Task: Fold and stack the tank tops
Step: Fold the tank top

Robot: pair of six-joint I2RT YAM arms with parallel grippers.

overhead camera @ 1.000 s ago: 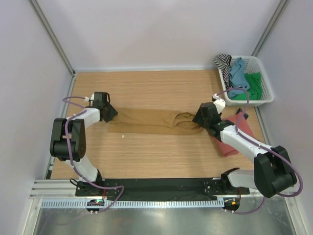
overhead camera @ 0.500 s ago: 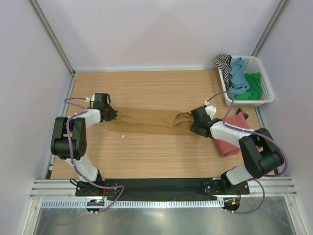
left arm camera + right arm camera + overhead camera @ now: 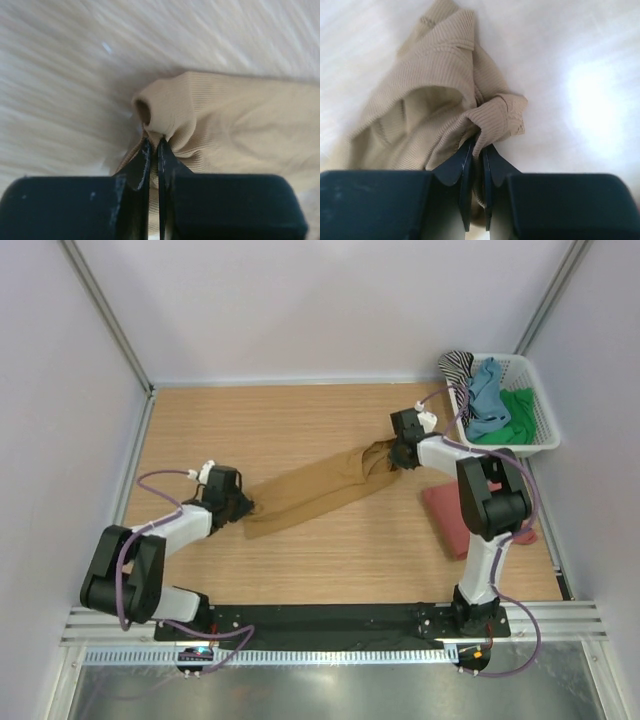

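- Ochre-brown tank top (image 3: 318, 490) is lying stretched in a long, narrow band across the middle of the desk (image 3: 300, 425). It is slanting from its lower end, towards the left edge and nearer the front, up to its higher end, towards the right edge and nearer the back.
- The left gripper (image 3: 240, 508) is pinching the lower-left end of this top. In the left wrist view its two dark fingers (image 3: 142, 165) are standing almost together, with a small fold of ribbed cloth bunching between and just above the tips.
- The right gripper (image 3: 400, 454) is pinching the upper-right end. In the right wrist view its fingers (image 3: 462, 167) are pressing close on a rolled hem, and the open, gathered part of the garment is spreading out to the left of them.
- Both arms are reaching low over the desk, and the cloth is running between the two pincers without hanging clear of the wood, as far as the top view is showing.
- The rust-red tank top (image 3: 447, 520) is lying flat as a compact patch near the right edge of the desk, with the right arm crossing over part of it.
- The white basket (image 3: 548, 435) is sitting at the back right corner, holding a striped top (image 3: 457, 364), a blue top (image 3: 487, 390) and a green top (image 3: 518, 412) in a loose heap.
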